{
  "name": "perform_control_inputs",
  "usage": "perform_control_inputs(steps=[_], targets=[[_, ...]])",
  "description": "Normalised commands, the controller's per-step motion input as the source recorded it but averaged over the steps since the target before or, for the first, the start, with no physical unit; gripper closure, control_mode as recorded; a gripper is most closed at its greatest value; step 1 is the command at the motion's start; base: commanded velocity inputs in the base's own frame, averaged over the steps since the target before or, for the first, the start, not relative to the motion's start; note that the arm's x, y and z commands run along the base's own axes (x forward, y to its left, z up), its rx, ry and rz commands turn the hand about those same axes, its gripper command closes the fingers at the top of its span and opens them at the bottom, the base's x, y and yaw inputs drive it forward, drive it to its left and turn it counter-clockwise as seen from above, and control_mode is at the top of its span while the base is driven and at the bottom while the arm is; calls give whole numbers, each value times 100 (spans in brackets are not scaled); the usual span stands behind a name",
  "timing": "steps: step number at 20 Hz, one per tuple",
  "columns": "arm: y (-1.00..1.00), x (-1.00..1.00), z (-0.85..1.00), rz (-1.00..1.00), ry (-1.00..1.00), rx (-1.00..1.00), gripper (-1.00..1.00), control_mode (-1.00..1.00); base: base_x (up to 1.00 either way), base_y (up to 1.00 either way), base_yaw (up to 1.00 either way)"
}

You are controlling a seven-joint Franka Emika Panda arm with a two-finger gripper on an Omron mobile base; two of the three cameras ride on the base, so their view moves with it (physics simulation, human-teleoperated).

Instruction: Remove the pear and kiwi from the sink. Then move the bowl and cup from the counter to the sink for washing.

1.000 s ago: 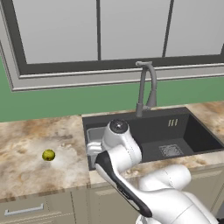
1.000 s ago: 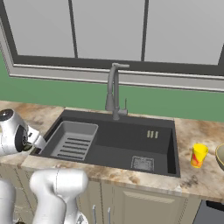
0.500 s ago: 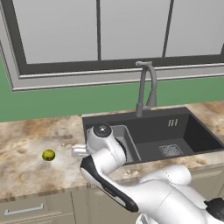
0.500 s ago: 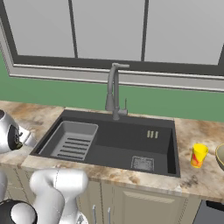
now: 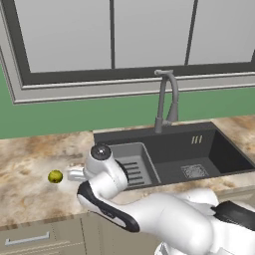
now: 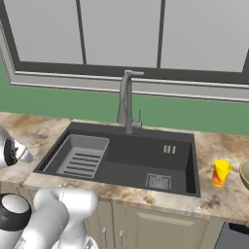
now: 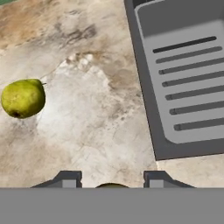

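In the hand view my gripper [image 7: 112, 179] hovers low over the marbled counter [image 7: 100, 127], just left of the sink [image 7: 144, 87]. A sliver of the dark olive kiwi [image 7: 111, 186] shows between its two fingertips [image 7: 70, 178], which are shut on it. The bright yellow-green pear [image 7: 22, 98] lies on the counter to the gripper's left, apart from it. From the left base view, the pear [image 5: 55, 176] rests on the counter [image 5: 30, 194] beside my hand [image 5: 74, 174]. The yellow cup [image 6: 221, 172] and the tan bowl [image 6: 245, 173] stand on the counter right of the sink [image 6: 146, 160].
A ribbed grey tray insert [image 5: 133, 165] fills the sink's left part, and a tall gooseneck faucet [image 5: 167, 99] rises behind the basin. A green wall and window back the counter. Pale cabinet fronts [image 6: 141, 228] run below its front edge.
My arm has swung left, from over the sink's tray to over the counter near the pear. The pear, cup and bowl have stayed put.
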Motion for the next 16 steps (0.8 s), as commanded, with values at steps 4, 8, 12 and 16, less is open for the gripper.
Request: perform_control_inputs(steps=[4,8,12,16], targets=[[39,13,-16,0,0,6,100,-100,0,0,0],[31,11,-19,0,4,4,100,-100,0,0,0],[21,13,-26,0,8,0,100,-100,0,0,0],[18,19,-24,0,2,0,100,-100,0,0,0]])
